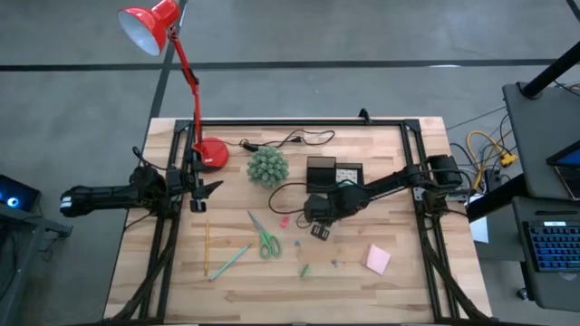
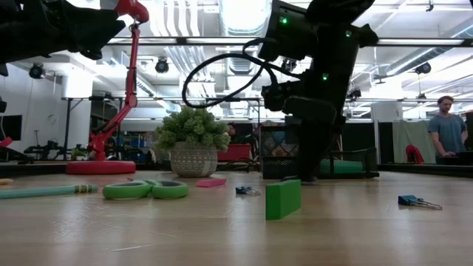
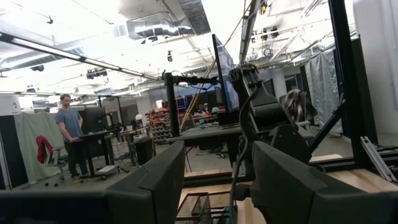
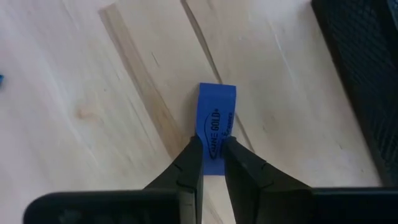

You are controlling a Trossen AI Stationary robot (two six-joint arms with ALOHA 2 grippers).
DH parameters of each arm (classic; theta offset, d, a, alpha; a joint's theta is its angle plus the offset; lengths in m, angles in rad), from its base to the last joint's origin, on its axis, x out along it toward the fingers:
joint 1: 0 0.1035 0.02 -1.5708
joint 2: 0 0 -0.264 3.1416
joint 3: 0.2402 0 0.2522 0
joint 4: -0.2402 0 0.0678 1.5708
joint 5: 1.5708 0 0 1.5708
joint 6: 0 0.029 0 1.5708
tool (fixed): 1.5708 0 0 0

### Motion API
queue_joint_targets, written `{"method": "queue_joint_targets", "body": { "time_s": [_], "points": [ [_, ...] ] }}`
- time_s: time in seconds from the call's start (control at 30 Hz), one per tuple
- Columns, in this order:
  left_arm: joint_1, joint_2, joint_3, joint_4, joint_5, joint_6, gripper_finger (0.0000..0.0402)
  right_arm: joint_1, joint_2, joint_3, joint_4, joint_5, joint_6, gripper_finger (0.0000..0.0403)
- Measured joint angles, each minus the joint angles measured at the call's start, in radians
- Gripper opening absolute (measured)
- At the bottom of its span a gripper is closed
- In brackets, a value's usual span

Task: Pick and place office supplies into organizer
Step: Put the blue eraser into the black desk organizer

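Right gripper (image 4: 212,152) is down low over the tabletop (image 1: 408,290), its two dark fingers nearly together and pinched on the near end of a small blue eraser (image 4: 217,121) with printed lettering, the block lying flat on the pale wood planks. Only the right wrist view shows that grip; from above the arm hides the block, and the gripper (image 1: 319,217) sits just in front of the organizer (image 1: 333,172), the black mesh box near the back centre of the tabletop, whose mesh wall also edges into the right wrist view. The left gripper (image 1: 201,188) waits at the left side near the lamp base, fingers spread apart and holding nothing. On to the count across the tabletop: one pair of green-handled scissors (image 1: 265,237), one yellow pencil (image 1: 207,249), one light green pencil (image 1: 232,261), one pink sticky-note pad (image 1: 378,260), one small pink bit (image 1: 283,220) and a few tiny bits near the front centre. One red desk lamp (image 1: 172,45) and one round green plant (image 1: 268,167) stand at the back. The low view adds what the overhead misses: a green block (image 2: 283,198) standing on edge, two small binder clips (image 2: 416,201) lying apart, and the plant's woven pot. Beyond lies a workshop hall with ceiling ducts and racks, and one person (image 2: 447,131) stands at the far right.
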Motion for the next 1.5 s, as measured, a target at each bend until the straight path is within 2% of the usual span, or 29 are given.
{"method": "queue_joint_targets", "body": {
  "time_s": [0.37, 0.53, 0.67, 1.03, 1.5],
  "points": [
    [0.000, 0.000, 0.000, 0.000, 0.000, 0.000, 0.0176, 0.000, -0.067, 0.003, 0.007, 0.004, 0.000, 0.0042],
    [0.000, 0.000, 0.000, 0.000, 0.000, 0.000, 0.0176, -0.005, -0.114, 0.003, 0.002, 0.112, -0.052, 0.0042],
    [0.000, 0.000, 0.000, 0.000, 0.000, 0.000, 0.0176, -0.038, -0.135, 0.005, 0.002, 0.159, -0.089, 0.0042],
    [0.000, 0.000, 0.000, 0.000, 0.000, 0.000, 0.0176, -0.154, -0.137, 0.005, -0.010, 0.156, -0.227, 0.0042],
    [0.000, 0.000, 0.000, 0.000, 0.000, 0.000, 0.0176, -0.194, -0.137, 0.005, -0.070, 0.150, -0.344, 0.0042]
  ]
}}
